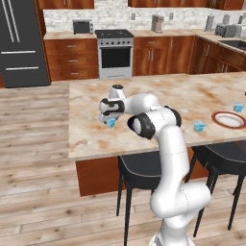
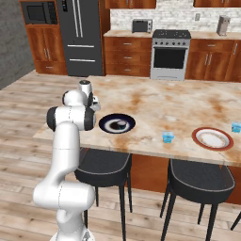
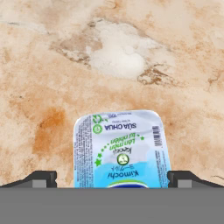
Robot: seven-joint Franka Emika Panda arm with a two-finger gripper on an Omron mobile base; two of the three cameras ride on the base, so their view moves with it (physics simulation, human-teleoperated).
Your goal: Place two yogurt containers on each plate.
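Note:
A light blue yogurt container (image 3: 120, 148) with a printed lid stands on the marble counter between my fingertips (image 3: 41, 178), with a small gap on its left side. My gripper (image 1: 106, 118) is open, low over this cup (image 1: 111, 123) near the counter's left front. The black-rimmed plate (image 2: 117, 124) lies just right of the arm; a small pale-topped shape sits in its dark centre, too small to identify. The red-rimmed plate (image 1: 229, 119) lies at the far right. One more light blue cup (image 1: 199, 127) stands left of it and another (image 1: 238, 107) behind it.
The island counter (image 1: 158, 96) has its front edge close to the cup. Black stools (image 2: 103, 167) stand under that edge. The stove (image 1: 115, 55) and cabinets line the back wall, with the fridge (image 1: 21, 43) at the left.

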